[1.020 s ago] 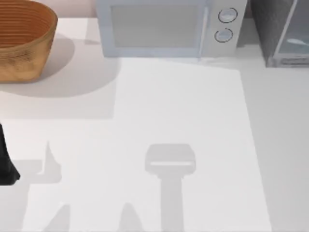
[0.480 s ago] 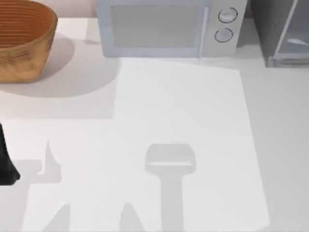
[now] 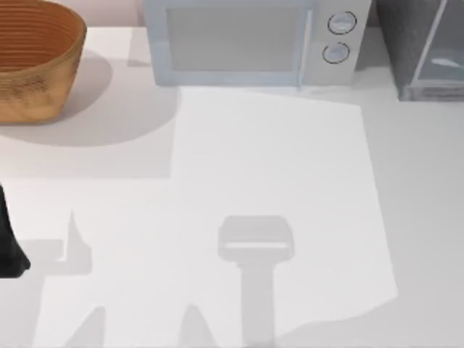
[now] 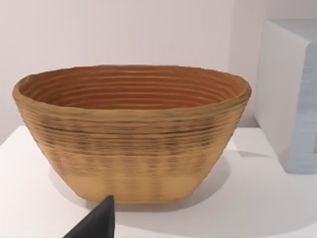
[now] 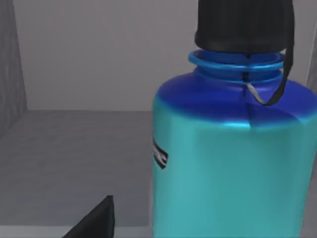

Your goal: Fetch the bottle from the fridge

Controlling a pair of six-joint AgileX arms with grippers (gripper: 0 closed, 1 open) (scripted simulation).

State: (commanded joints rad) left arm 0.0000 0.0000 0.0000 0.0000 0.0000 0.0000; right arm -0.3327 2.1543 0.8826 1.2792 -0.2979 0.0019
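Outside the fridge (image 3: 424,51) at the worktop's far right, my right pincer faces the upright bottle (image 5: 228,163) close ahead in front of the fridge's front edge; whether it's apart, I cannot tell.

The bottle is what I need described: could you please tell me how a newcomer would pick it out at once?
Start at the dark grey fridge at the table's far right, beside the microwave. The bottle is upright at my right pincer, in front of the fridge's front edge. Its bright blue body and black cap set it apart from the grey walls.
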